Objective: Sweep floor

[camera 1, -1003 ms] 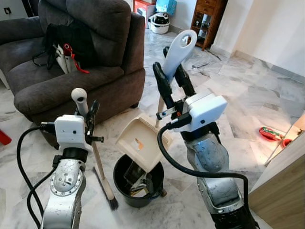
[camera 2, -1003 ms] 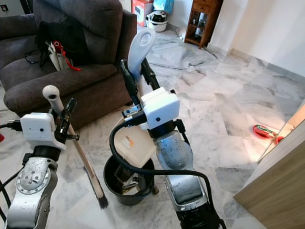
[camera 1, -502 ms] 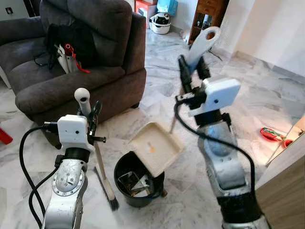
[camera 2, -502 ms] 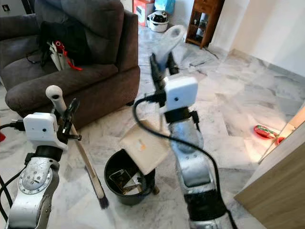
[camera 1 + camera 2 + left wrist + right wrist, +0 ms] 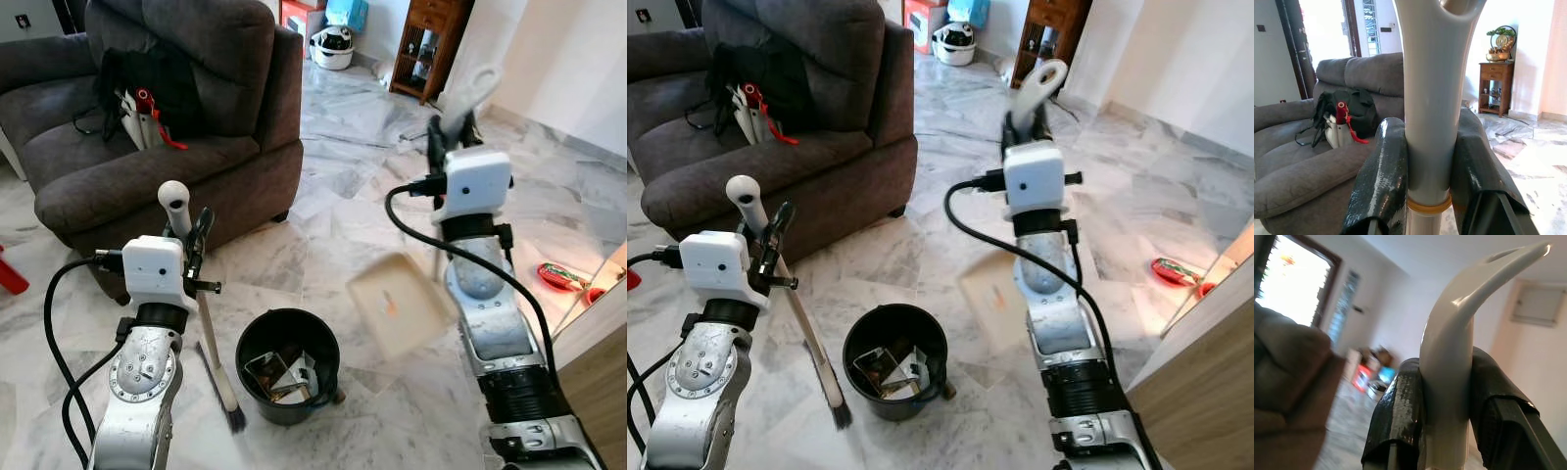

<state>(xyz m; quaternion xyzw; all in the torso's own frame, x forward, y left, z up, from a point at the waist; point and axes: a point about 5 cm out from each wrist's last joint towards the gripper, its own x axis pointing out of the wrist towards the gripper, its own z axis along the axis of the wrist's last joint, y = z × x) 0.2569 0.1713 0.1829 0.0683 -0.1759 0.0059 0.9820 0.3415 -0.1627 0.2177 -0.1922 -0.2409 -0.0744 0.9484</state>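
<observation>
My left gripper point(image 5: 199, 235) is shut on the white handle of a broom point(image 5: 173, 201), which stands nearly upright with its dark bristles point(image 5: 233, 419) on the marble floor, left of a black bin point(image 5: 279, 409). The bin holds scraps of rubbish. My right gripper point(image 5: 451, 132) is shut on the long white handle of a cream dustpan point(image 5: 397, 315). The pan hangs tilted over the floor to the right of the bin. In the wrist views, black fingers point(image 5: 1382, 176) press both sides of the broom handle point(image 5: 1430, 122), and fingers point(image 5: 1396, 416) clamp the dustpan handle point(image 5: 1449, 372).
A dark grey sofa point(image 5: 176, 157) with a black bag point(image 5: 147, 78) stands at the back left. A red and green object point(image 5: 558, 276) lies on the floor at the right, beside a wooden counter point(image 5: 598, 392). A wooden cabinet point(image 5: 423, 49) stands at the far wall.
My right arm has swung the dustpan from above the bin out to the right, and the pan now hangs over bare floor. The left arm and broom have stayed put.
</observation>
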